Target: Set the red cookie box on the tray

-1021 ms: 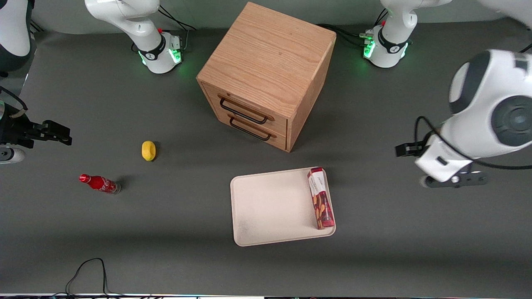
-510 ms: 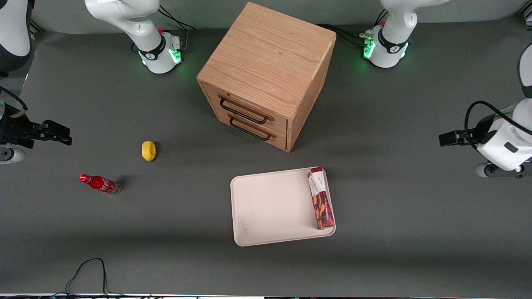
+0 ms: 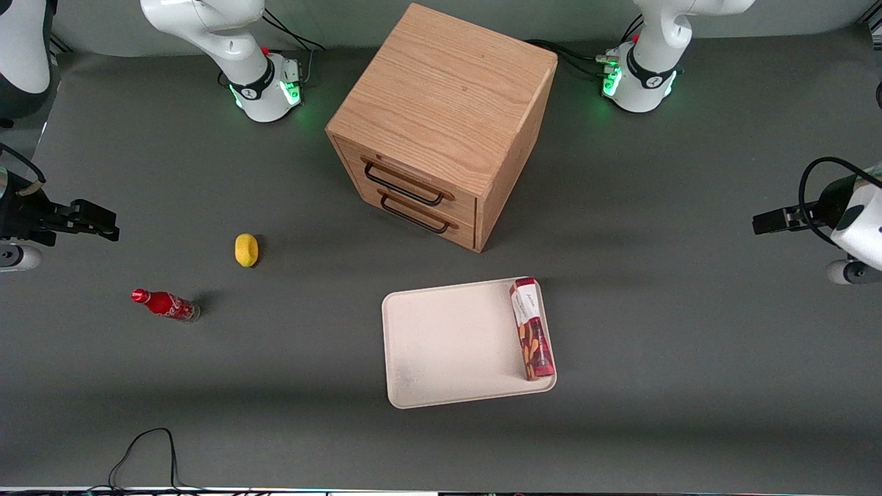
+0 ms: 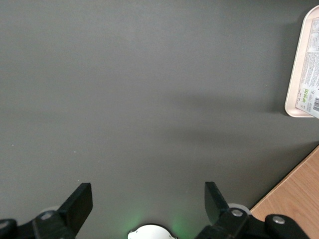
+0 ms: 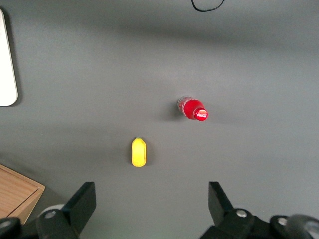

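The red cookie box lies flat on the cream-white tray, along the tray's short side toward the working arm's end, white end panel pointing at the drawer cabinet. The left gripper hangs well away from the tray, at the working arm's end of the table, above bare mat. In the left wrist view the gripper is open and empty, its dark fingers wide apart over the grey mat. That view also shows the tray's rim and a strip of the box.
A wooden two-drawer cabinet stands farther from the front camera than the tray; its corner shows in the left wrist view. A yellow lemon and a small red soda bottle lie toward the parked arm's end. A black cable loops near the front edge.
The left arm has pulled away from the tray toward its own end of the table. The cookie box stays on the tray, unmoved.
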